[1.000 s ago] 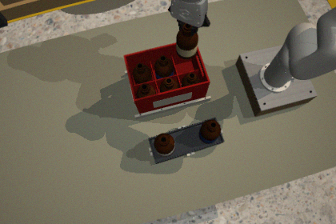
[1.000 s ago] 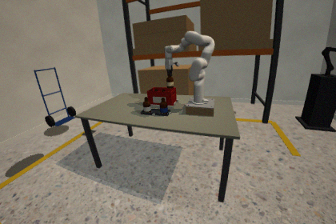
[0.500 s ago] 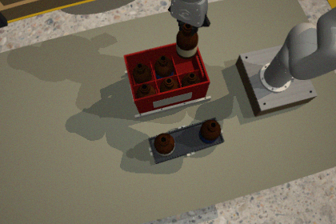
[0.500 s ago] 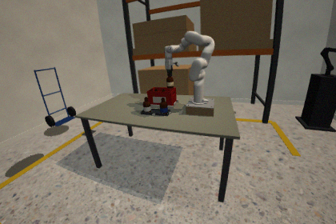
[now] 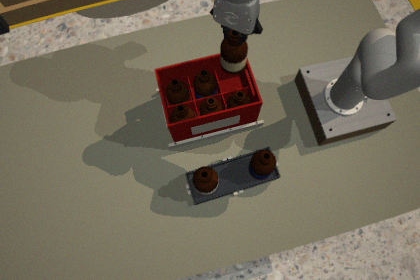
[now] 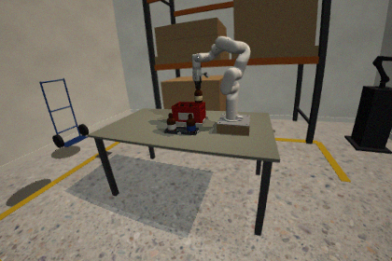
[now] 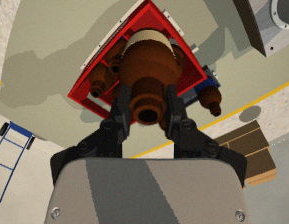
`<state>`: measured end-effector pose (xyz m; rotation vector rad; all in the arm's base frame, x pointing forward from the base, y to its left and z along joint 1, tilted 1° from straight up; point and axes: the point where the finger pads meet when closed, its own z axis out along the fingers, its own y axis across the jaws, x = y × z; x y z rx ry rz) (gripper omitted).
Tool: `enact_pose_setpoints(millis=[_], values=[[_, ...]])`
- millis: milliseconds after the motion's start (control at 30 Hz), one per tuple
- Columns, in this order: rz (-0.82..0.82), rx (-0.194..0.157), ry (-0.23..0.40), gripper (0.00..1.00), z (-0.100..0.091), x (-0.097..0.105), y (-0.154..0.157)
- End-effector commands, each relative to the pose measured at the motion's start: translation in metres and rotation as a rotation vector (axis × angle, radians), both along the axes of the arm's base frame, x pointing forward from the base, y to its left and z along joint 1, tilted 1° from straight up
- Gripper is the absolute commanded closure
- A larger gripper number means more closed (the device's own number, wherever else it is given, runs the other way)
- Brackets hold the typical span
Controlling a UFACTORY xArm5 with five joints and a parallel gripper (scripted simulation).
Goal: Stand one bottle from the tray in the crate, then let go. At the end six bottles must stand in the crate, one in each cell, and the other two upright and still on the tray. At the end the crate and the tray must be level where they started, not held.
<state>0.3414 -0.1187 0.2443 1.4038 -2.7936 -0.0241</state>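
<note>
Table [image 6: 140, 130], pincer [image 7: 148, 113] gripping bottle [image 5: 234, 54], above crate [image 5: 167, 81]

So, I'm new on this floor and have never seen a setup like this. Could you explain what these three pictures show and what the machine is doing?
It is one grey robot arm bolted to a block on a table. One picture looks down from above, one looks across the room, and one comes from a camera on the arm's wrist, looking down past its fingers.

On the table sits a red crate split into six cells. Five cells hold a brown bottle; the far right corner cell has none. Nearer the camera lies a dark tray with two upright bottles, one at each end.

The gripper is shut on the neck of a sixth bottle, holding it upright above that unfilled cell. The likely next step is to lower it in and let go.
</note>
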Motion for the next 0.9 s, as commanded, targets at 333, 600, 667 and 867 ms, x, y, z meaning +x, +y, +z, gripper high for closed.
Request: enact_pose_setpoints(millis=[333,600,667,867], values=[[0.000,-0.001,-0.004,1.00,-0.008,0.001,-0.001],[0.000,-0.001,-0.004,1.00,-0.017,0.001,-0.001],[0.000,-0.001,-0.004,1.00,-0.018,0.001,-0.001],[0.000,-0.001,-0.004,1.00,-0.025,0.000,-0.002]])
